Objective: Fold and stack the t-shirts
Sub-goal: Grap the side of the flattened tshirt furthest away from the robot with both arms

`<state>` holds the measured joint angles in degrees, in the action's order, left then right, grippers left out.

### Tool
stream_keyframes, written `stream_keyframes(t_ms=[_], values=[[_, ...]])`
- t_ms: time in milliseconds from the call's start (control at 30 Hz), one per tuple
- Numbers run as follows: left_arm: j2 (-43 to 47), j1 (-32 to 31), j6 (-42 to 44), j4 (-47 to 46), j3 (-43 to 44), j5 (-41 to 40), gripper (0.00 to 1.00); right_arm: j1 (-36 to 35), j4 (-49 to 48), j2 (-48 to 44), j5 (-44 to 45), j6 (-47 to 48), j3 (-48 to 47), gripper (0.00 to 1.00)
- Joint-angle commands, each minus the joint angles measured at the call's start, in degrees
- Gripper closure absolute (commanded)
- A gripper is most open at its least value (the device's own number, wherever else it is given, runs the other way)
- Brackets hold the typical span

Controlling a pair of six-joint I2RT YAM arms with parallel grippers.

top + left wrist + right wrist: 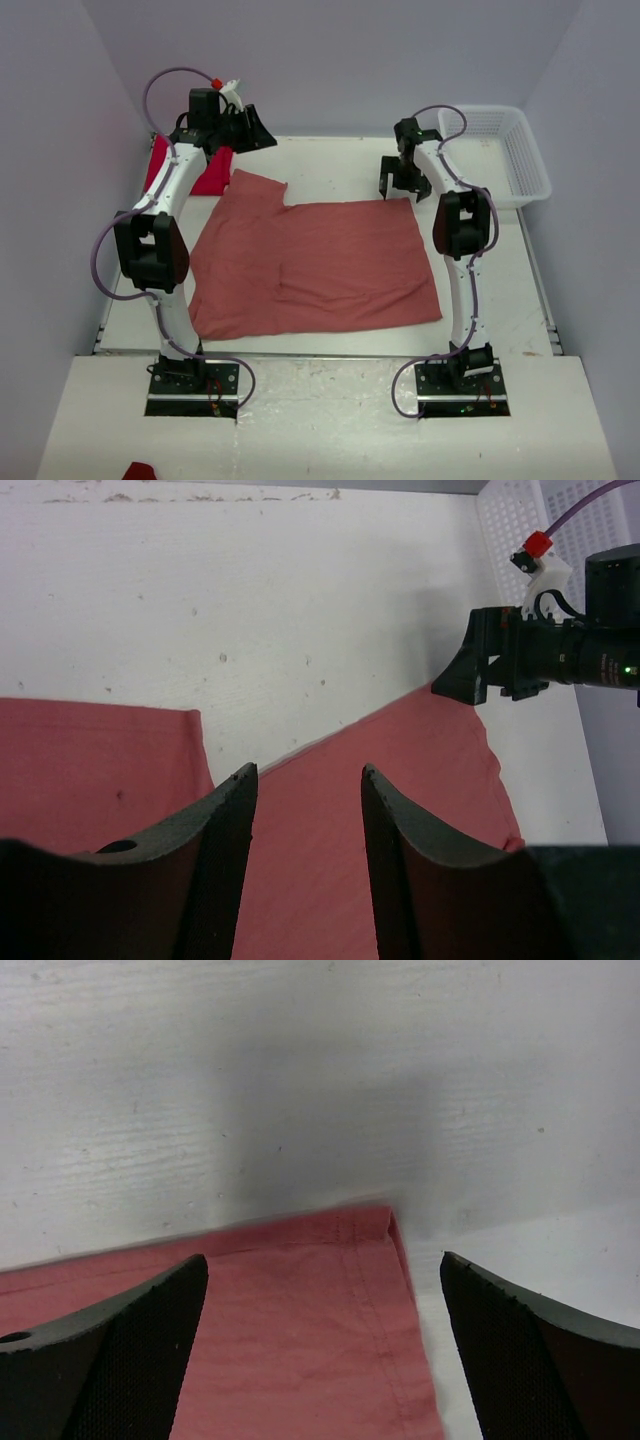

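Hovering near the upper corners of the spread pink shirt, the right gripper gapes wide and the left gripper half-open, both empty, seemingly poised to fold.

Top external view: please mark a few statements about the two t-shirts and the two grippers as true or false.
1. The salmon-pink t-shirt lies spread out on the table. True.
2. The red t-shirt is stacked on the salmon-pink t-shirt. False: it lies beside it, at the table's far left.
3. The right gripper is open over a corner of the salmon-pink t-shirt. True.
4. The left gripper is shut on the salmon-pink t-shirt. False: it is open and holds nothing.
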<state>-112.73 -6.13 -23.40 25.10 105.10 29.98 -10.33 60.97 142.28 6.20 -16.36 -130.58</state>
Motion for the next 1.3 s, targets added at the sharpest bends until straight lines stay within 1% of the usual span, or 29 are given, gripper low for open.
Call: stream_keyframes(t_ms=[0, 100, 167, 300, 400, 467, 533, 600, 667, 733, 767, 1067, 1200, 1267], values=[[1.7, 0.3, 0.3, -0.7, -0.9, 1.8, 0.52, 0.0, -0.7, -3.8, 2.3, -6.2, 1.6, 0.01], [1.5, 0.3, 0.0, -0.8, -1.2, 2.1, 0.52, 0.0, 0.6, -3.9, 2.2, -10.3, 0.7, 0.01], [1.6, 0.2, -0.1, -1.0, -1.5, 2.5, 0.52, -0.5, -0.6, -4.4, -0.6, -12.3, 1.3, 0.01], [2.0, 0.2, 0.2, -1.1, -1.7, 2.5, 0.52, -1.7, -2.3, -5.3, 1.9, -14.5, 2.5, 0.01], [2.0, 0.2, 0.7, -0.8, -1.9, 2.2, 0.51, -1.5, -3.1, -4.6, 0.9, -15.5, 0.7, 0.01], [1.6, 0.2, 0.8, -0.7, -1.8, 2.2, 0.51, -1.1, -3.1, -2.5, 0.1, -15.9, -2.9, 0.01], [1.3, 0.2, 0.6, -0.8, -1.8, 2.5, 0.51, -0.8, -3.1, -0.8, -1.1, -16.3, -4.8, 0.06], [1.2, 0.2, 0.5, -0.9, -1.7, 2.7, 0.51, -0.8, -3.1, -0.2, -1.7, -18.0, -4.6, 0.06], [0.9, 0.2, 0.6, -0.9, -1.5, 2.6, 0.51, -0.7, -3.3, -0.2, -1.7, -20.4, -2.7, 0.04], [0.8, 0.2, 0.8, -0.8, -1.5, 2.6, 0.51, -1.1, -4.5, -0.9, 0.4, -22.0, -0.6, 0.01], [0.8, 0.3, 0.9, -0.7, -1.5, 2.5, 0.51, -1.3, -4.6, -1.4, 1.2, -24.3, 0.1, 0.01], [0.6, 0.2, 0.9, -0.7, -1.7, 2.9, 0.5, -2.1, -2.4, -2.4, 8.7, -33.2, 0.9, 0.01], [0.6, 0.2, 0.9, -0.8, -1.9, 2.8, 0.5, -2.9, 1.0, -1.0, 11.0, -33.4, -1.6, 0.01], [0.5, 0.3, 1.0, -0.8, -1.7, 2.8, 0.5, -3.5, 0.6, -1.5, 11.8, -32.3, -1.3, 0.01]])
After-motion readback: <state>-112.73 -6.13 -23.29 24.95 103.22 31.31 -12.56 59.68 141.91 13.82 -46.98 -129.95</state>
